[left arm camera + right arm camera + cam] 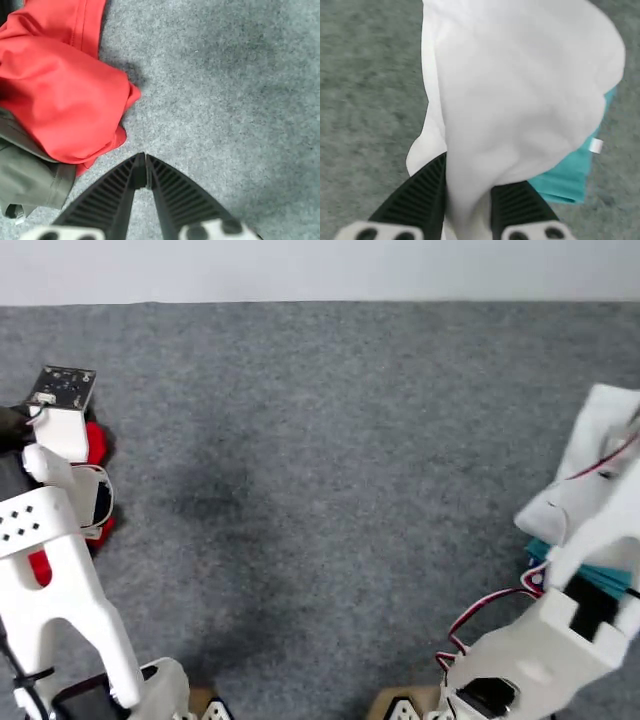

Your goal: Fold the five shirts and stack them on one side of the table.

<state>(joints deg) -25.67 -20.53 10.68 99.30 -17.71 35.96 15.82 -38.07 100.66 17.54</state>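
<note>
At the left edge of the counter [330, 440], the left jaws are closed and empty, just beside a red shirt [65, 100] overlapping an olive shirt [25, 175]. The right jaws grip a white shirt [520, 90] lying over a teal shirt [570, 175].

The high camera looked down at a slant on the table [330, 440]. Close behind the left hand [145, 167], a wrist camera shared the red shirt [65, 95] at nine o'clock; behind the right hand [467, 175], the white shirt [520, 85] in the middle.

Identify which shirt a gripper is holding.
The white fabric shirt, pinched by the right gripper; the teal shirt lies beneath it, the red shirt lies ungripped.
</note>
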